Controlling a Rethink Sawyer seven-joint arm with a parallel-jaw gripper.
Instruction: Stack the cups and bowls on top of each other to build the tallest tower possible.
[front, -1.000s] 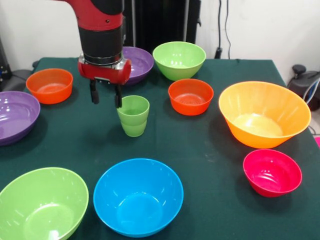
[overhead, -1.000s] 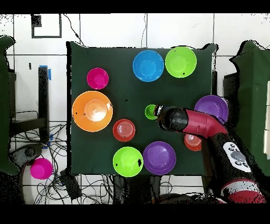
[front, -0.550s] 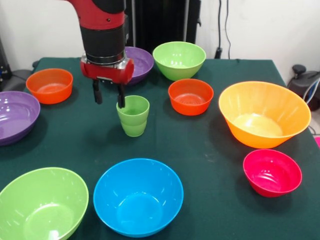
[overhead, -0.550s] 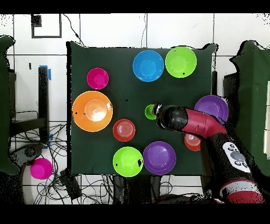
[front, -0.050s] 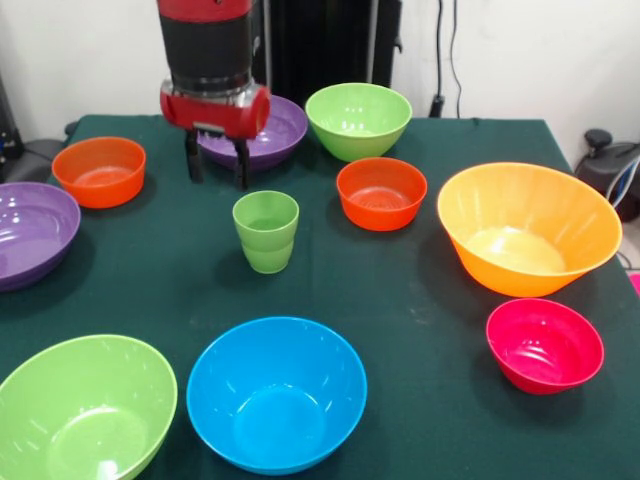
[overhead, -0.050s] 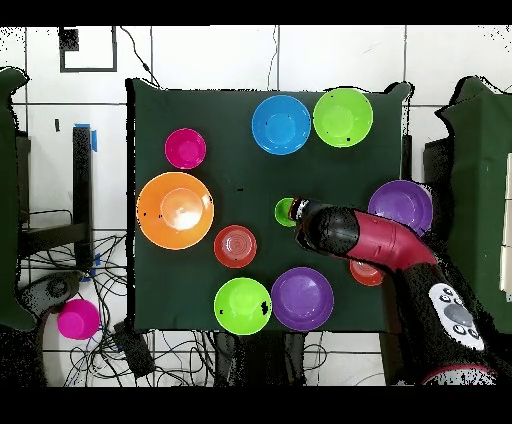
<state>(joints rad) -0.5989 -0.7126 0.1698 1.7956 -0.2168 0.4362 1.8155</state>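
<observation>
The light-green cup (front, -0.050s: 266, 232) (overhead, -0.050s: 285, 211) stands upright alone mid-table. My gripper (front, -0.050s: 215, 162) hangs open and empty behind and left of it, clear above the cloth, in front of a purple bowl (front, -0.050s: 272, 128) (overhead, -0.050s: 302, 298). Around them sit a lime-green bowl (front, -0.050s: 358, 120), two orange-red bowls (front, -0.050s: 381, 192) (front, -0.050s: 99, 171), a large orange bowl (front, -0.050s: 527, 228), a pink-red bowl (front, -0.050s: 545, 345), a blue bowl (front, -0.050s: 276, 392), another lime-green bowl (front, -0.050s: 85, 408) and another purple bowl (front, -0.050s: 30, 232). No tower is in view; every piece stands singly. Overhead, the arm (overhead, -0.050s: 345, 232) hides the gripper.
The dark green table (front, -0.050s: 420, 300) ends close behind the far bowls. In the overhead view a pink bowl-like thing (overhead, -0.050s: 77, 319) and cables lie on the floor off the table's corner.
My gripper has risen and drawn back from beside the cup's rim toward the purple bowl, still open. The cup has not moved.
</observation>
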